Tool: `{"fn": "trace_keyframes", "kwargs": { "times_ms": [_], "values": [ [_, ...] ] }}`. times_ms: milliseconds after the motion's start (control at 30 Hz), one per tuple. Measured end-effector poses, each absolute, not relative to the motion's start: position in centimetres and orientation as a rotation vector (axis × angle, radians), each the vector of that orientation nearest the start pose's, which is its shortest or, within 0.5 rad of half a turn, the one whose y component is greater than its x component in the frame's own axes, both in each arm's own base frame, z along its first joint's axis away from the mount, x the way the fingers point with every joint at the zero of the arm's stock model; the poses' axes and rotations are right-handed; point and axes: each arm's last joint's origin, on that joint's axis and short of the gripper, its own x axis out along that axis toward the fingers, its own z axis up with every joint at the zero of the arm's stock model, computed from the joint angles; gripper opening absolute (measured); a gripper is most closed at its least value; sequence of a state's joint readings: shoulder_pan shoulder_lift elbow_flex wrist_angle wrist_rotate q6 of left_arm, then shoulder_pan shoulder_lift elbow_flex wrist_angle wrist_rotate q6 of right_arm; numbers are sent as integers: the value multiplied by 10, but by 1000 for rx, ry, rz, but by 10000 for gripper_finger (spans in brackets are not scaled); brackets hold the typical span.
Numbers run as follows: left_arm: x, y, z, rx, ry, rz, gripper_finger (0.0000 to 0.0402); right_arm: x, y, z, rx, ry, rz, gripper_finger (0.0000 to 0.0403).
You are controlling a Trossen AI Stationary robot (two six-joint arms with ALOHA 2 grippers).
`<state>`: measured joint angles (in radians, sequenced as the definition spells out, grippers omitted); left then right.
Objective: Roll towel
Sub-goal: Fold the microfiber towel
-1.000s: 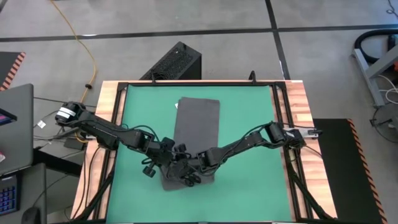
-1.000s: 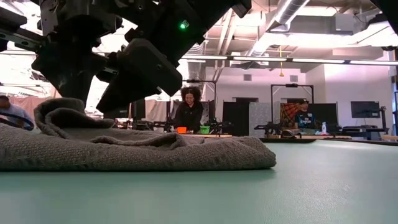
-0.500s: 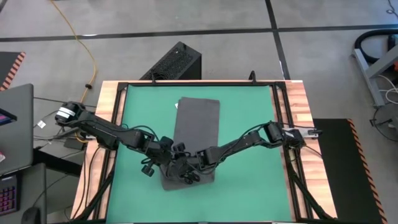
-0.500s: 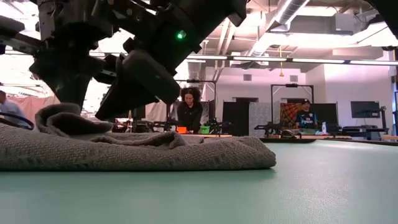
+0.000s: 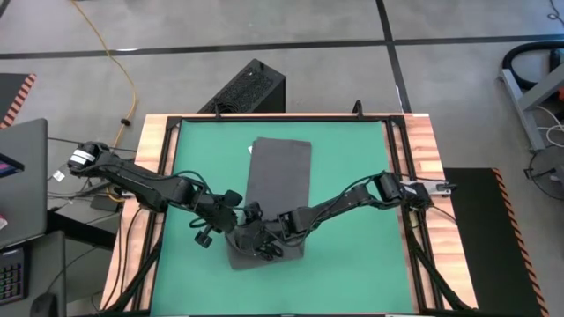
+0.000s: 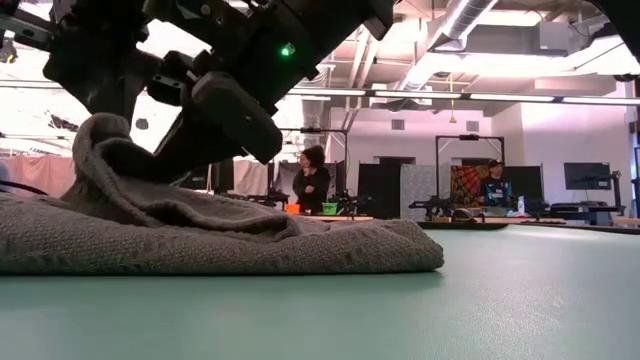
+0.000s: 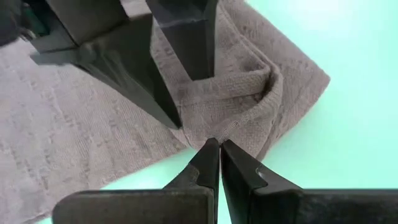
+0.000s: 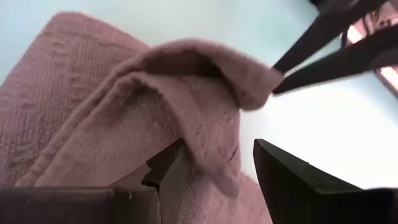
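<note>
The dark grey towel [image 5: 280, 172] lies lengthwise on the green mat [image 5: 198, 158], its far part flat. Its near end [image 6: 200, 225] is bunched and drawn up into a peak [image 6: 105, 135]. My left gripper [image 7: 217, 149] reaches in from the table's left and is shut on that peak. My right gripper [image 8: 214, 152] comes from the right, slanting down, and stands open astride the raised fold [image 8: 205, 93]. In the high view both grippers meet over the towel's near end [image 5: 256, 239]. My left gripper pinches a raised bit of the towel's near edge [image 7: 210, 138] between its two fingertips, slanting down from the table's left. One layer or several, I cannot tell. The pinched cloth stands up as a peak, and the rest of the towel lies on the mat. My right gripper has its open fingers [image 7: 186, 43] held above the table astride the raised fold, one on each side of it. The cloth drapes against one finger [image 8: 171, 174]. Its fingers do not close on the cloth.
The mat is bare to the left, right and far side of the towel. A black frame and wooden rim [image 5: 150, 176] bound the table. A laptop [image 5: 18, 176] sits off the left side. People [image 6: 312, 180] stand in the room beyond.
My left gripper has risen and drawn back a little toward the table's left, still shut on the cloth. The pinched near edge has gone up from a low hump to a taller peak, while the rest of the towel has stayed flat.
</note>
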<state>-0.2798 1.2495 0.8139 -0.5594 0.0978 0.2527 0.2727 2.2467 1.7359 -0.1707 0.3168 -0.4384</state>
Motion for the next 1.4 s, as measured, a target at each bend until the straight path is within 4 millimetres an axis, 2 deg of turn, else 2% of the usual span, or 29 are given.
{"fn": "trace_keyframes", "kwargs": {
  "times_ms": [400,567,767,867,967,1133,1267,1400],
  "values": [
    [229,-69,225,317,924,-465,0,487,123,182,-608,650,163,197],
    [231,-69,227,316,890,-460,0,487,120,181,-609,667,148,134],
    [231,-69,227,295,895,-450,0,485,111,177,-527,735,57,21],
    [231,-69,227,276,904,-422,0,481,110,179,-415,763,-31,15],
    [229,-68,229,240,909,-390,0,474,112,194,-340,758,-86,13],
    [220,-65,242,168,877,-327,0,456,118,239,-304,690,-205,13],
    [207,-59,268,141,801,-227,0,436,111,272,-216,685,-301,13],
    [192,-51,302,131,668,-113,0,415,104,299,-211,682,-396,13]
  ]
}}
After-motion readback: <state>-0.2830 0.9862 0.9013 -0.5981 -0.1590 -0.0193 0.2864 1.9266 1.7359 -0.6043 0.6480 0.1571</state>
